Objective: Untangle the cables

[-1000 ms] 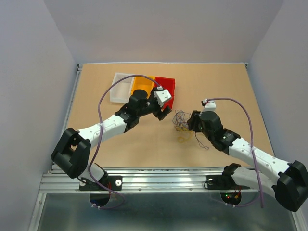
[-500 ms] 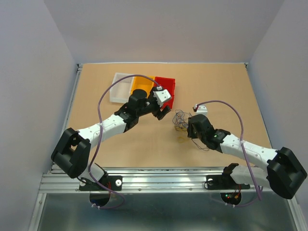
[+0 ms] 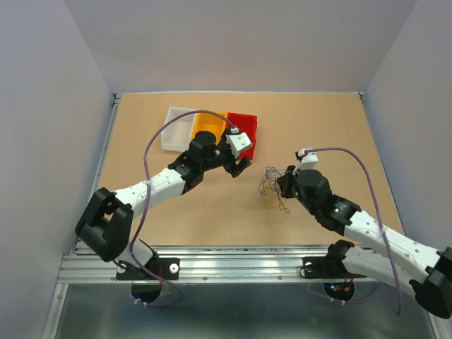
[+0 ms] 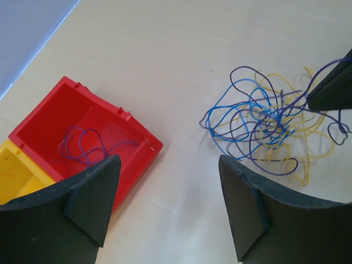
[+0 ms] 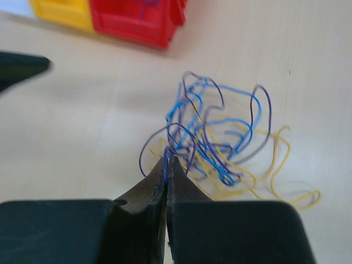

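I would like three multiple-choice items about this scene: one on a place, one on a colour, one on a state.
1. Where does the single purple cable lie?
A in the red bin
B in the yellow bin
C on the bare table

2. Which colour is absent from the tangle?
A yellow
B green
C blue

3. How does the right claw stand?
A wide open
B shut on a purple strand
C out of view

Answers: 1 A, its loops lie inside the red walls; 2 B, only blue, purple and yellow strands show; 3 B, its tips meet on the strand.
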`<state>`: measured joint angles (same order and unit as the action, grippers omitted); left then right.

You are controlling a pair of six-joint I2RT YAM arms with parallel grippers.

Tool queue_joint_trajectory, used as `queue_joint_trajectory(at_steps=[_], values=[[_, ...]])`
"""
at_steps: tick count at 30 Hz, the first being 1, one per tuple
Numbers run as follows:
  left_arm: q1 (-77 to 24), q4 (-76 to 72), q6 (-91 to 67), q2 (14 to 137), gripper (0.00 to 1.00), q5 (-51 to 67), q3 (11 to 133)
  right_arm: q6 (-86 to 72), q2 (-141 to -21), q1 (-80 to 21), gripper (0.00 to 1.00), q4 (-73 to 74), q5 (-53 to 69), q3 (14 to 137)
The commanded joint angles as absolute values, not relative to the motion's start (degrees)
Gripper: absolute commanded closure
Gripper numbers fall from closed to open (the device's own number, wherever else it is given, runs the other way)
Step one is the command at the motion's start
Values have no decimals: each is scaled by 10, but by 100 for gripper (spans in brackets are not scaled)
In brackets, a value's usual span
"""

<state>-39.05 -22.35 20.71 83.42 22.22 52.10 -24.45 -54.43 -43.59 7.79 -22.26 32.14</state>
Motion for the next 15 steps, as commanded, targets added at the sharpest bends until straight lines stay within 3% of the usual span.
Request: queue_joint_trajectory(at_steps=[1, 10, 15], values=[[-394, -235, 218, 807, 17, 251, 519, -229, -442, -441, 99, 16, -195, 320], [-393, -260, 194, 757, 17, 286, 495, -154, -469, -441, 100, 25, -35, 526], [-392, -339, 169, 673, 14, 301, 437, -141, -519, -442, 100, 44, 15, 563]])
